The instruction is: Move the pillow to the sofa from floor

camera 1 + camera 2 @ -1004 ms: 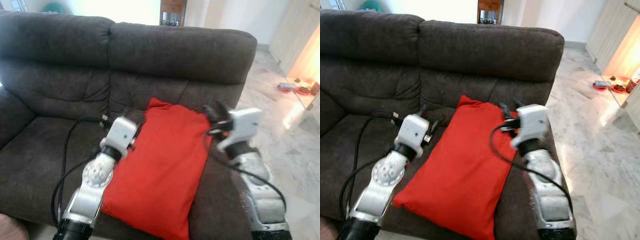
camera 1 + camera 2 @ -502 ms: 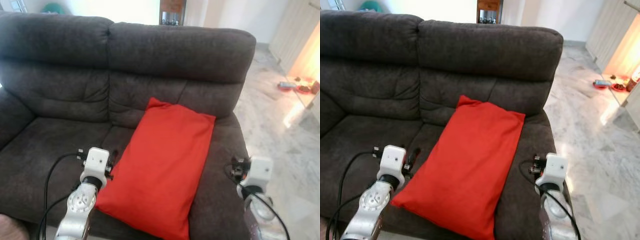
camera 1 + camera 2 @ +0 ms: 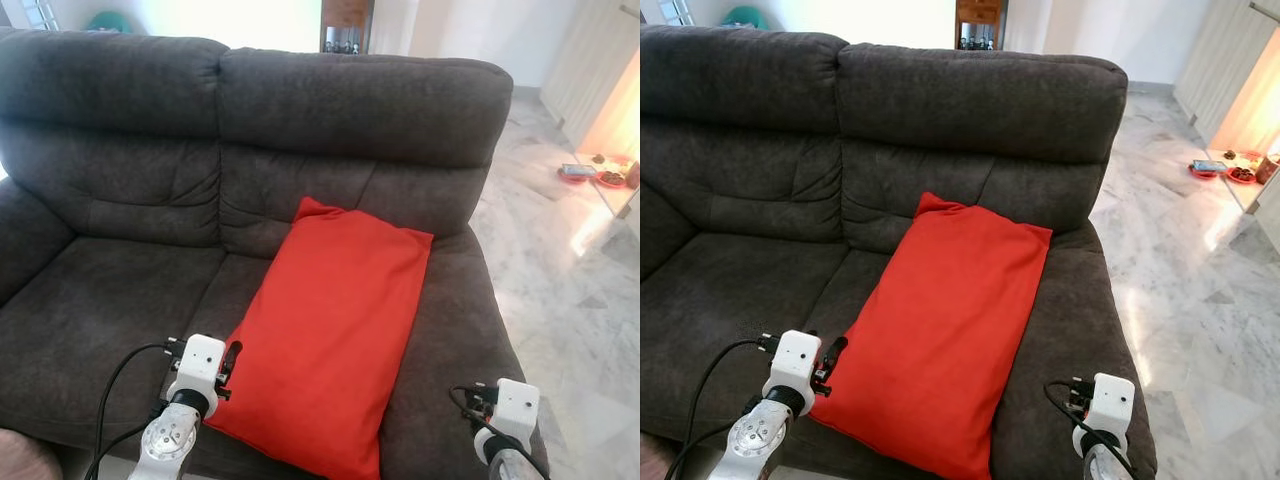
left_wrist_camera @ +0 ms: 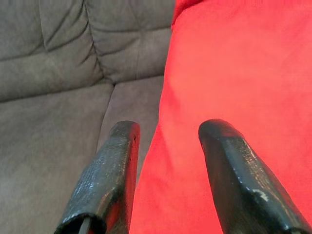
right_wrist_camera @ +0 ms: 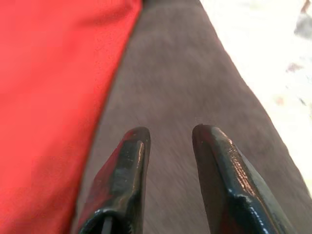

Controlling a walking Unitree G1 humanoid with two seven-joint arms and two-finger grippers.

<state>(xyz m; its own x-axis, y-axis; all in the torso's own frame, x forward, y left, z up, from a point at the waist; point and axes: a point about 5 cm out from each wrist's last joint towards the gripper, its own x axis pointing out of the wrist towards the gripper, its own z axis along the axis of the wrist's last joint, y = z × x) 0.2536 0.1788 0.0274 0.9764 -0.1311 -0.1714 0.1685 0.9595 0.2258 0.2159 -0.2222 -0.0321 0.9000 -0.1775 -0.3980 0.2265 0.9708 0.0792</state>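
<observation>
Pillow point(image 3: 335, 335) lying on sofa point(image 3: 120, 290), leaning on backrest at 12.
Left hand point(image 4: 168, 127) and right hand point(image 5: 168, 131) both released, empty; pillow's front corner overhanging seat edge, possibly sliding off.

Sofa point(image 3: 150, 150): dark grey-brown cloth with a short, matt, suede-like nap, seamed and tufted across the back cushions. Pillow point(image 3: 330, 330): plain red woven cloth, matt, smooth with slight creasing. Left gripper point(image 4: 165, 131) and right gripper point(image 5: 168, 136): fingers of black hard material, the left pair dull and scuffed, the right pair with a glossy sheen; floor point(image 3: 560, 290): pale veined stone, polished and reflective.
</observation>
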